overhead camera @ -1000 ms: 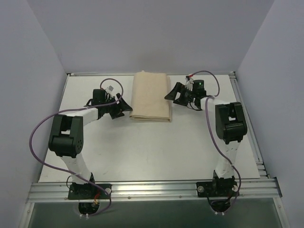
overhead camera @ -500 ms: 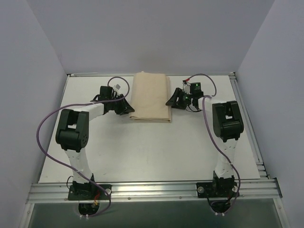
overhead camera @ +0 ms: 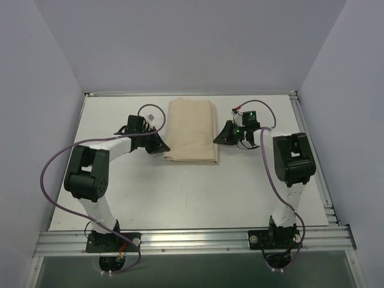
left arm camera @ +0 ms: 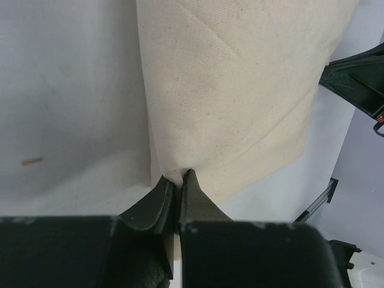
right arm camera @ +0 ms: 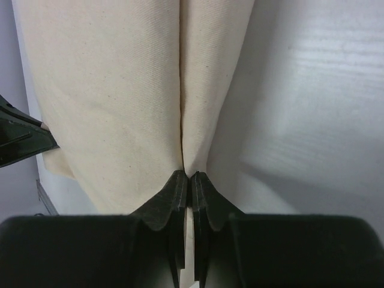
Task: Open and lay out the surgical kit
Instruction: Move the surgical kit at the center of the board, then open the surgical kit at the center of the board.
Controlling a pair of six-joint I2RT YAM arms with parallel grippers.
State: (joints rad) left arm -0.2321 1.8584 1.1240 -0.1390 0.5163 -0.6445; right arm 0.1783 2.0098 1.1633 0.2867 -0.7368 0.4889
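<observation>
On the white table (overhead camera: 180, 192), the left gripper (left arm camera: 180, 174) has its two fingers pressed tight together, pinching the near left corner of the folded beige cloth bundle (overhead camera: 191, 129). The right gripper (right arm camera: 186, 175) pinches a fold on the bundle's right side the same way. The bundle lies flat between them, toward the far wall.

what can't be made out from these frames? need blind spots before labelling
1. Inside the cloth wrap: every view, folded cloth covers any contents.
2. Layers pinched by the left pincer and right pincer: wrist views, the shut pincers hide the fold.
3. Tan speck on the table: left wrist, too small to identify.
4. Wrap's far end: both wrist views, cut off by the top edge.
</observation>
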